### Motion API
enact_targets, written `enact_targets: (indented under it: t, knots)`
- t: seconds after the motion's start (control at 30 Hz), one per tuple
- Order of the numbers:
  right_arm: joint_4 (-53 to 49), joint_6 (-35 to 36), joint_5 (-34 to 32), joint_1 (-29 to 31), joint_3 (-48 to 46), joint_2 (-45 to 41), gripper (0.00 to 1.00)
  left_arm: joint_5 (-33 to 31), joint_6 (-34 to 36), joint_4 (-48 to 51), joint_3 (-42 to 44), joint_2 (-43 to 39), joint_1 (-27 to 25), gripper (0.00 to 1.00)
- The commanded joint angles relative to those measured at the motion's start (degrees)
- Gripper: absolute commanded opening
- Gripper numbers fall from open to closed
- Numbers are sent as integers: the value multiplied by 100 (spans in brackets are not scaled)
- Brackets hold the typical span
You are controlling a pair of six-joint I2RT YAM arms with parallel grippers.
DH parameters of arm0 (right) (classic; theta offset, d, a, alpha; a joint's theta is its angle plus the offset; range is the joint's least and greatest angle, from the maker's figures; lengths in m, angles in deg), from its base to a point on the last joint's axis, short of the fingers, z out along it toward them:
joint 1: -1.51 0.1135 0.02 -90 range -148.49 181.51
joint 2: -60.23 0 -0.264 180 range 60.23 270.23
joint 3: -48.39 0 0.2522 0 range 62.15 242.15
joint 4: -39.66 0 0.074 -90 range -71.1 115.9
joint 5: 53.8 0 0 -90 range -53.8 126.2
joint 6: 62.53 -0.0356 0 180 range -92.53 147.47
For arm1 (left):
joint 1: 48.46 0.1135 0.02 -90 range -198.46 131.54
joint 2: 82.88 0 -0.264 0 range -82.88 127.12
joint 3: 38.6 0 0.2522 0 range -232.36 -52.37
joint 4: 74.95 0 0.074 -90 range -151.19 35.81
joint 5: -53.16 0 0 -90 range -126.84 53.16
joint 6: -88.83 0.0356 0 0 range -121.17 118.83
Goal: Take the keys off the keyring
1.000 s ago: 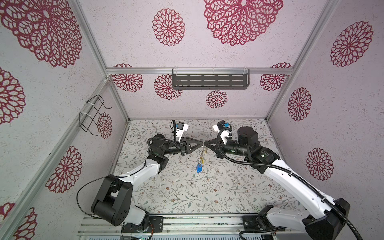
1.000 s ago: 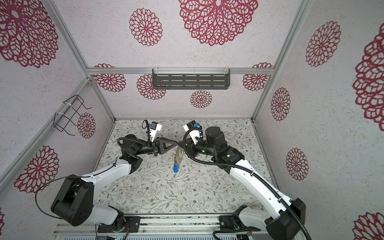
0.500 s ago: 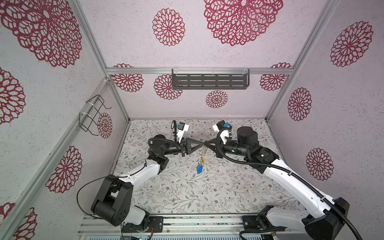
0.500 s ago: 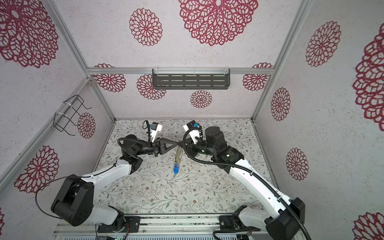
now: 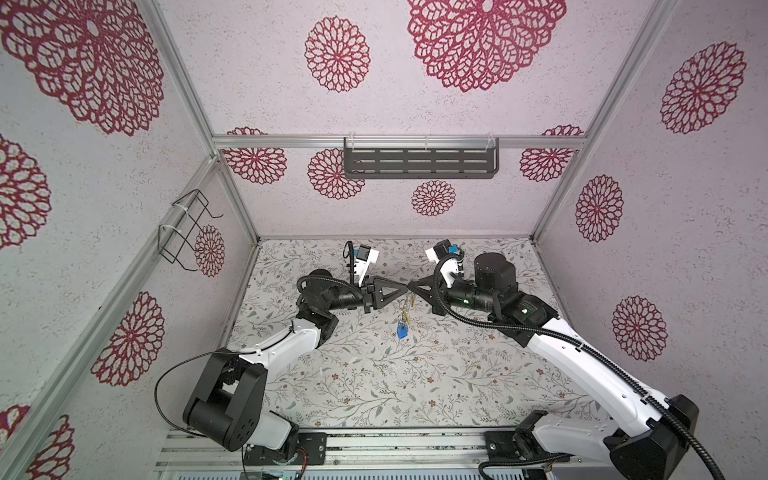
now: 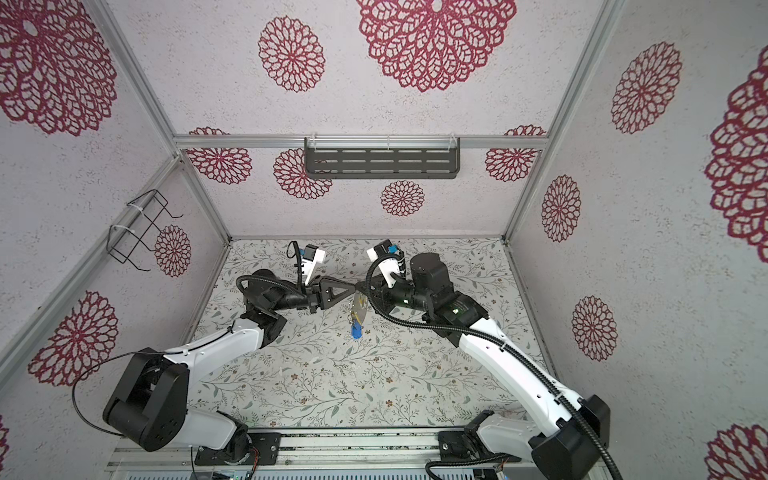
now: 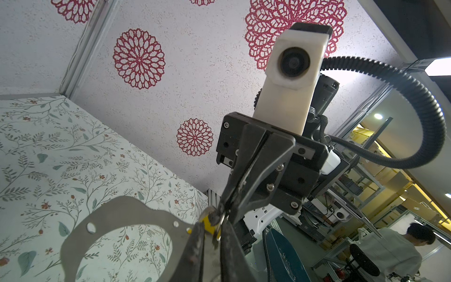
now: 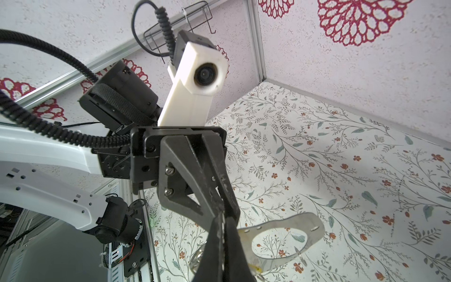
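Above the counter (image 5: 374,374), the right end effector (image 5: 412,286) was clamped tight on the keyring (image 7: 117,210) to steady it in the air, while the left end effector (image 5: 402,286), nearly closed, was at the keyring too, apparently to work a key free, a blue key (image 5: 401,331) dangling below.

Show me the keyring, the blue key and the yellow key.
keyring (image 7: 129,211): left wrist view, on the flat band.
blue key (image 5: 401,331): in a top view, tag body.
yellow key (image 7: 207,221): left wrist view, tag end.
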Motion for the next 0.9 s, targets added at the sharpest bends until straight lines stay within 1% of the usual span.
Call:
enact_targets:
  t: [0.0,0.13,0.2,0.3,0.4,0.43,0.47,0.5,0.53,0.57,0.6,0.67,0.87]
  knots:
    - [490,-129,18,56,125,-38,0,72,39,-49,-94,78,-64,15]
    - [592,-192,77,78,98,6,0,146,15,-53,-129,122,-74,3]
    - [581,-196,72,91,89,35,0,149,13,-68,-134,116,-73,0]
    - [550,-191,15,100,75,32,0,146,28,-72,-117,90,-74,0]
    - [490,-215,-204,100,27,-67,0,134,32,-88,-99,39,-74,0]
    - [484,-244,-317,100,-25,-140,3,124,28,-81,-98,19,-58,0]
    - [496,-254,-386,92,-89,-211,13,120,22,-83,-98,-5,-58,0]
    - [510,-269,-442,83,-173,-331,25,121,21,-82,-105,-30,-50,0]
    - [519,-282,-448,59,-252,-433,32,121,13,-87,-107,-50,-43,0]
    - [519,-309,-419,27,-310,-528,36,124,4,-88,-112,-74,-32,0]
    - [511,-343,-323,-22,-380,-624,38,131,3,-79,-123,-93,-22,0]
    - [534,-451,-115,-133,-518,-773,38,129,-5,-65,-142,-119,-18,0]
    - [629,-573,303,-381,-701,-903,35,187,-66,-43,-272,-143,-4,0]
